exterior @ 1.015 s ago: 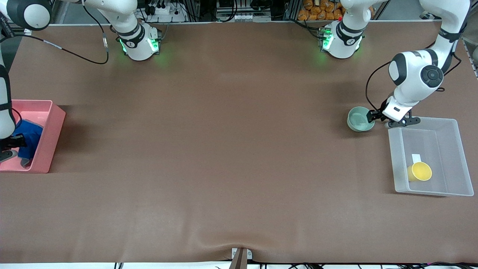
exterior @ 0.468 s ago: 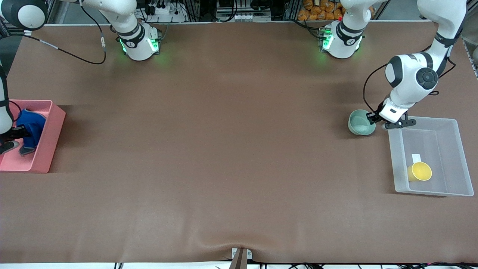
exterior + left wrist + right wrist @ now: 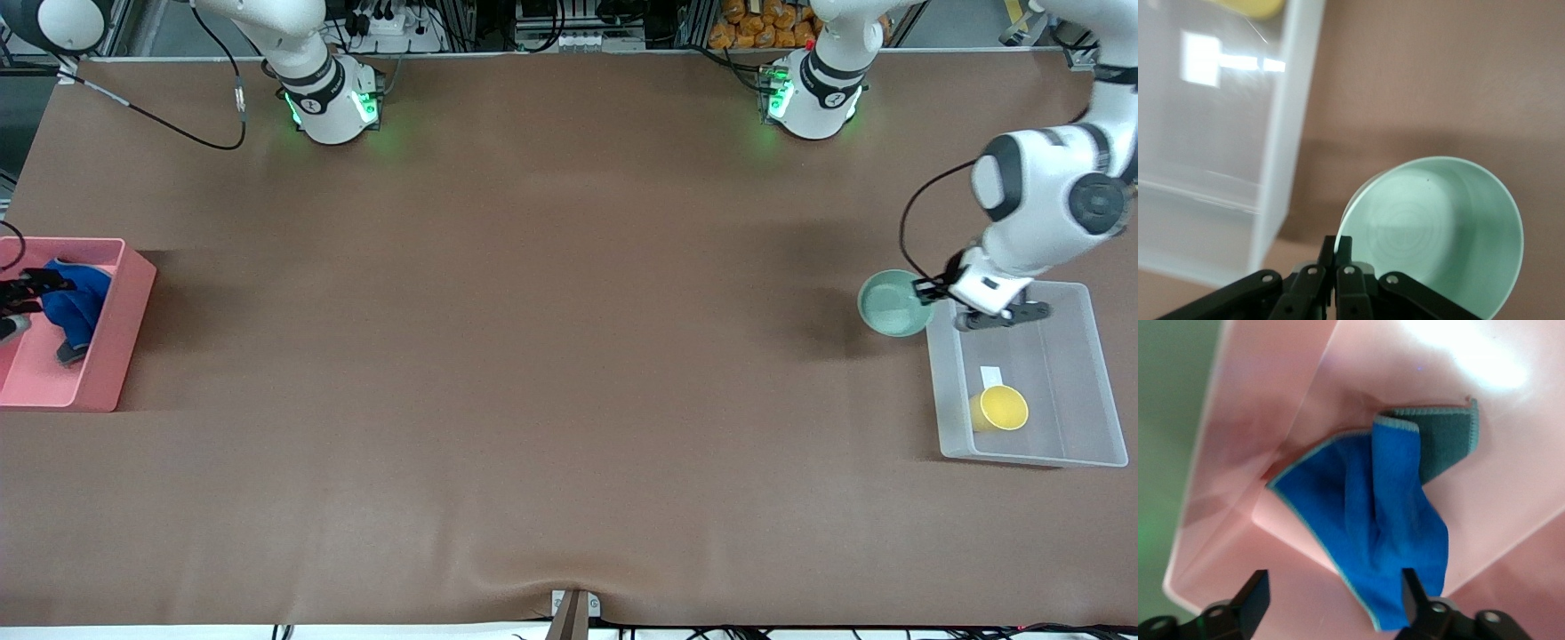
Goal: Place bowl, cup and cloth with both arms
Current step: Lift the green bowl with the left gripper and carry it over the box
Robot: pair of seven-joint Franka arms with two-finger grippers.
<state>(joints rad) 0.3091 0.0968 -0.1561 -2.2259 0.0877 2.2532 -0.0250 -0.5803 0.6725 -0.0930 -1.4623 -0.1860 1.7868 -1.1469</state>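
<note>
your left arm comes from its base, swings out past the table edge at its own end and folds back down, so the wrist hangs over the clear plastic bin (image 3: 1089, 373) at the corner nearest the bases. the left gripper (image 3: 930, 288) points away from the bin toward the table's middle. in the left wrist view its fingers (image 3: 1336, 248) are pressed together on the rim of the mint-green bowl (image 3: 893, 303), one inside and one outside. the bowl (image 3: 1438, 230) is lifted and tipped, its shadow lying on the brown table cover (image 3: 551, 356) beside the bin's wall (image 3: 1281, 140); it sits just outside the bin, not in it.

the yellow cup (image 3: 1001, 408) lies in the clear bin, toward the bin's end nearer the front camera, next to a white label (image 3: 990, 376) on the bin floor. only its edge (image 3: 1251, 7) shows in the left wrist view.

your right arm is mostly out of the front view; only its wrist reaches in over the pink bin (image 3: 124, 311), which is at the right arm's end of the table, well apart from the clear bin. the right gripper (image 3: 18, 298) hangs above the pink bin with its fingers (image 3: 1253, 597) spread wide and holding nothing. the blue cloth (image 3: 1385, 533) lies crumpled inside the pink bin (image 3: 1258, 420), free of the fingers, with its grey-blue trim folded up against the bin's wall. in the front view the cloth (image 3: 76, 302) sits in the half of the pink bin closer to the bases.
</note>
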